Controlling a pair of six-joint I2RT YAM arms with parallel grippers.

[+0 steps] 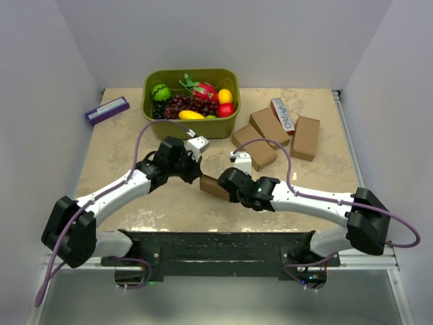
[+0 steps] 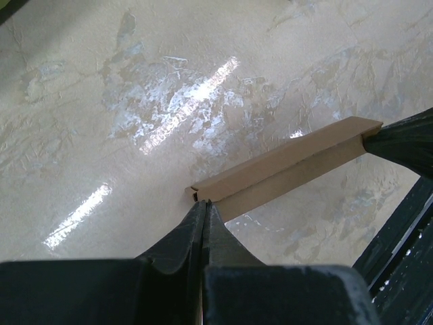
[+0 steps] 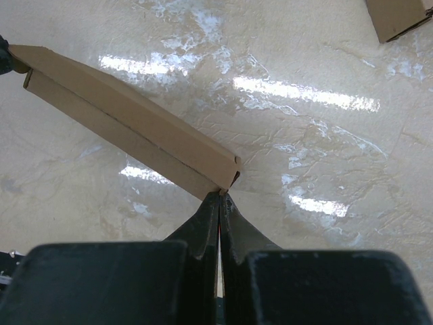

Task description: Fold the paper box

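Observation:
The paper box point(image 1: 212, 187) is a slim plain brown carton held above the table between both grippers. My left gripper point(image 1: 198, 179) is shut on its left end, and my right gripper point(image 1: 224, 184) is shut on its right end. In the left wrist view the box point(image 2: 284, 169) runs up and right from my closed gripper point(image 2: 205, 203), which pinches a thin edge at its near corner. In the right wrist view the box point(image 3: 128, 115) runs up and left from my closed gripper point(image 3: 221, 195), which pinches a small flap at its near end.
A green basket point(image 1: 146, 101) of toy fruit stands at the back. Several folded brown boxes point(image 1: 306, 137) and a white-and-red carton point(image 1: 284, 115) lie at the back right. A purple-and-white box point(image 1: 107, 110) lies at the back left. Two brown boxes point(image 3: 399, 17), counting the held one, show in the right wrist view.

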